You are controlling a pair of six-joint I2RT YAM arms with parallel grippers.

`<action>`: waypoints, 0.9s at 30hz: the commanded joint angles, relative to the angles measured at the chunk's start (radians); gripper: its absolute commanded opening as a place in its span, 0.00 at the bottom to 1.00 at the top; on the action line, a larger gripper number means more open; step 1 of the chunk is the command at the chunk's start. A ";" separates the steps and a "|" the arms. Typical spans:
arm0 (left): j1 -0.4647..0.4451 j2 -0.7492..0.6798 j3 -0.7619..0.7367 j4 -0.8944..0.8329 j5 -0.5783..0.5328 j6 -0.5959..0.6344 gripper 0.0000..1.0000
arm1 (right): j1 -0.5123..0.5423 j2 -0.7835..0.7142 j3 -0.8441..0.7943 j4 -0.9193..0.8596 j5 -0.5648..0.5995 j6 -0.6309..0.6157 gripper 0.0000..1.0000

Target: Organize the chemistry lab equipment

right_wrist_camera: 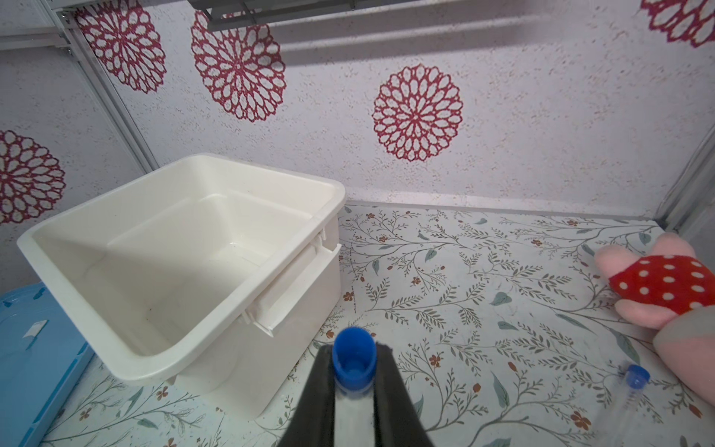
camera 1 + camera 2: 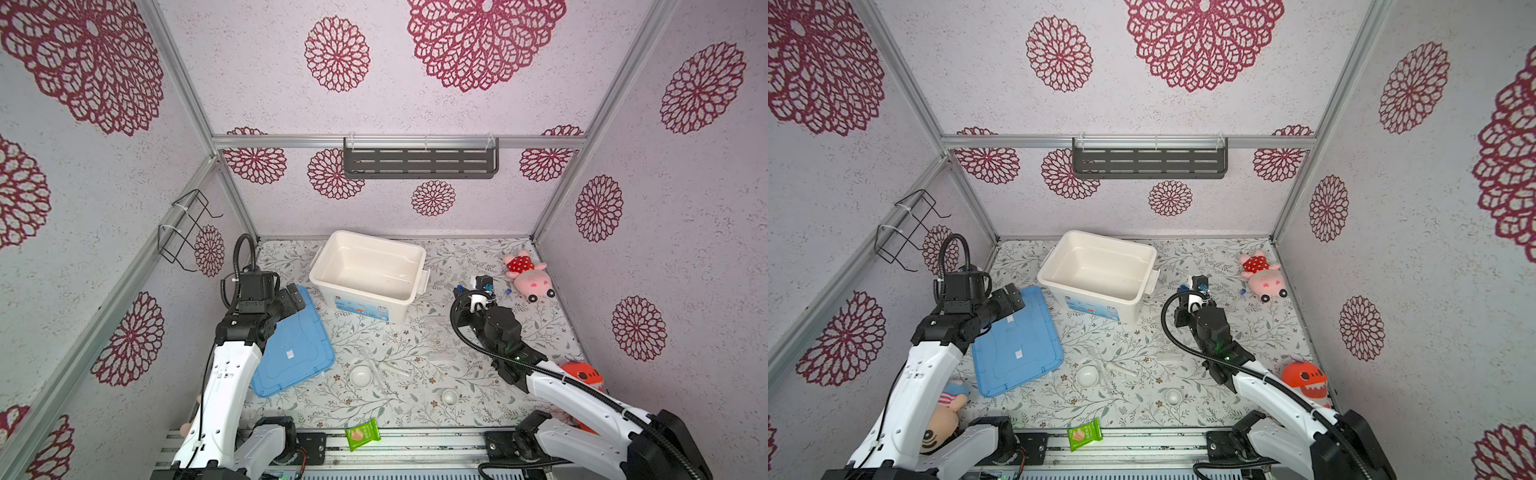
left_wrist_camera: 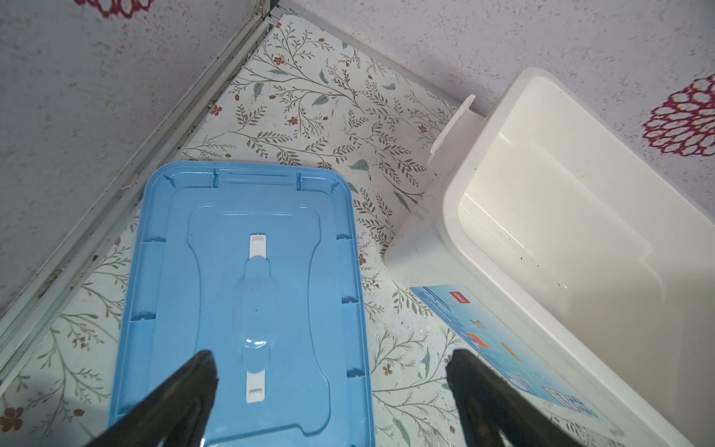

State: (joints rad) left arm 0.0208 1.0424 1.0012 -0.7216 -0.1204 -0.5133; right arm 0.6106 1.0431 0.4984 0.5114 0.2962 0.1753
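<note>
My right gripper (image 1: 354, 358) is shut on a clear tube with a blue cap (image 1: 354, 363), held above the table just right of the white bin (image 1: 116, 216); both top views show this gripper (image 2: 484, 287) (image 2: 1200, 287). A second blue-capped tube (image 1: 634, 381) (image 2: 508, 292) lies beside the pink plush. Two white dishes (image 2: 360, 376) (image 2: 449, 397) and several thin glass tubes (image 2: 395, 368) lie on the front middle of the table. My left gripper (image 3: 329, 363) (image 2: 297, 297) hangs open and empty over the edge of the blue lid (image 3: 240, 271).
The white bin (image 2: 374, 257) stands open at the back middle, the blue lid (image 2: 291, 353) flat to its left. A pink plush (image 2: 525, 276), an orange plush (image 2: 582, 374), a doll (image 2: 946, 415) and a green packet (image 2: 362, 434) sit around the edges.
</note>
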 commanded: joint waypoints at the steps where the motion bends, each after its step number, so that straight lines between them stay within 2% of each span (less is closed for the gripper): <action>1: 0.007 0.001 0.036 -0.005 -0.005 -0.013 0.97 | 0.005 0.020 -0.015 0.155 0.027 -0.063 0.17; 4: 0.007 -0.008 0.028 -0.001 -0.002 -0.015 0.97 | 0.005 0.055 -0.022 0.152 0.021 -0.098 0.17; 16: 0.005 -0.033 -0.004 -0.004 -0.016 0.000 0.97 | 0.003 0.136 -0.108 0.298 0.049 -0.076 0.18; 27: 0.005 -0.047 -0.030 0.017 0.002 -0.014 0.97 | 0.004 0.177 -0.091 0.341 0.048 -0.109 0.19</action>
State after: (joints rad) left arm 0.0204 1.0008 0.9787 -0.7235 -0.1219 -0.5140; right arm 0.6117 1.2083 0.3847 0.8028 0.3290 0.0902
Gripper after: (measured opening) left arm 0.975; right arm 0.188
